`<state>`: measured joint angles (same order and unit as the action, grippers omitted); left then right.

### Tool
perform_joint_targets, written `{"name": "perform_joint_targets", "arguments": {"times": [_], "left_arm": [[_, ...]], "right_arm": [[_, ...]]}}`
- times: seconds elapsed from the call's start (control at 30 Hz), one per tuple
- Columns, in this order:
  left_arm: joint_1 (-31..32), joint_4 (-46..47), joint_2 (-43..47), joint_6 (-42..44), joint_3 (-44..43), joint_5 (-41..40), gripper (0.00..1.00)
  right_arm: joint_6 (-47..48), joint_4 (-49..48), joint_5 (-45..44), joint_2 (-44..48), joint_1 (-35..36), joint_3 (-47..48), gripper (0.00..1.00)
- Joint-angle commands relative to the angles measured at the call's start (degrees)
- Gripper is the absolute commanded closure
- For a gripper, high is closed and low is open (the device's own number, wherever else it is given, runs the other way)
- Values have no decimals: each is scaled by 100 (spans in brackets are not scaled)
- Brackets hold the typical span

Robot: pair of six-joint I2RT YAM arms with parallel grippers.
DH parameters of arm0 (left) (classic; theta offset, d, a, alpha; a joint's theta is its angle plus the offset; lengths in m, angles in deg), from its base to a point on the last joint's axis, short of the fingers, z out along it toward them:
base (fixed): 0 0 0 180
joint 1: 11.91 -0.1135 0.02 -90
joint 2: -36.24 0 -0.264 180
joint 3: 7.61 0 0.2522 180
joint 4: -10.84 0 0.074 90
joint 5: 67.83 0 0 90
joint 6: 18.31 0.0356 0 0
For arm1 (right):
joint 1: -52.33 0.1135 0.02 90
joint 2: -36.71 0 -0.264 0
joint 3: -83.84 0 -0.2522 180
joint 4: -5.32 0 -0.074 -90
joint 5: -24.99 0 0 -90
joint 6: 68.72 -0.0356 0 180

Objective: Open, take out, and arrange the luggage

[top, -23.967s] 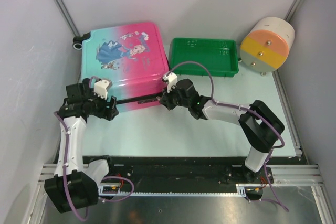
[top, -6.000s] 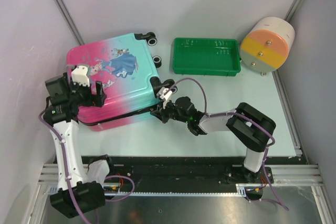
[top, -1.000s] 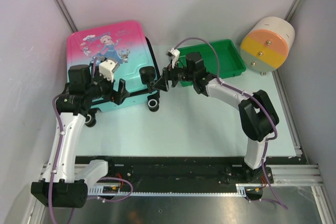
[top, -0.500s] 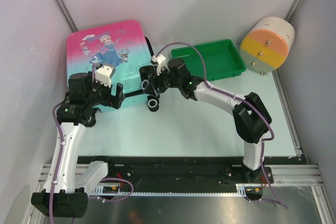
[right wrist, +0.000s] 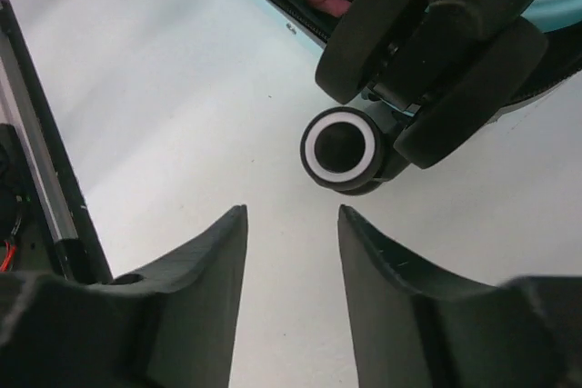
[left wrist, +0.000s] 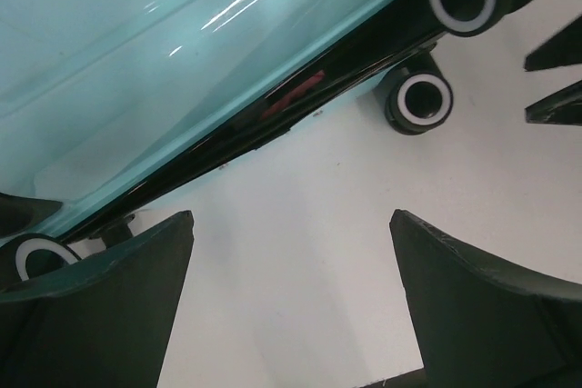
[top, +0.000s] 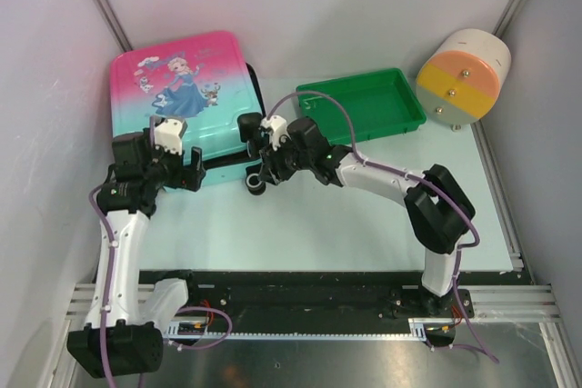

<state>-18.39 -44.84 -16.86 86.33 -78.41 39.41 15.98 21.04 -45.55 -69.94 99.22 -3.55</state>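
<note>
The right gripper (right wrist: pixel 293 213) has its fingers drawn partway together, with bare bench (right wrist: pixel 164 88) between them and nothing pinched. A black caster wheel (right wrist: pixel 341 147) sits just ahead of the tips. The left gripper (left wrist: pixel 291 220) is spread wide and empty, hovering by the near edge of the luggage (left wrist: pixel 136 34). The luggage lies printed side up at the bench's far left, beside the wall, apparently unzipped. If the right gripper nips the wheel, the swivelling caster would likely twist free, or the case would slide rather than open. The right arm lies near the green tray (top: pixel 359 102) and could nudge it
</note>
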Motion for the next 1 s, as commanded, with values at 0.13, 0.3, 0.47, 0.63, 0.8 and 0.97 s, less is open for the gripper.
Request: {"name": "perform_joint_targets", "arguments": {"times": [0.13, 0.3, 0.47, 0.63, 0.8, 0.97], "left_arm": [[-29, 166, 862, -5, -202, 483, 4], [-29, 174, 977, -232, -352, 88, 3], [-37, 192, 1003, -487, -457, -335, 3], [-29, 245, 1021, -628, -335, -440, 3], [-20, 333, 986, -716, -256, -686, 3], [-46, 403, 837, -708, -124, -888, 3]], "right_arm": [[-270, -661, -143, 900, -233, 34, 27], [-85, -732, -1190, 743, -154, 218, 20], [-479, 487, -2681, -388, 197, 1798, 15], [-648, 481, -2526, -611, 346, 1985, 9], [-604, 692, -3036, -874, 461, 2065, 14], [-578, 692, -3019, -1042, 470, 2038, 32]]}}
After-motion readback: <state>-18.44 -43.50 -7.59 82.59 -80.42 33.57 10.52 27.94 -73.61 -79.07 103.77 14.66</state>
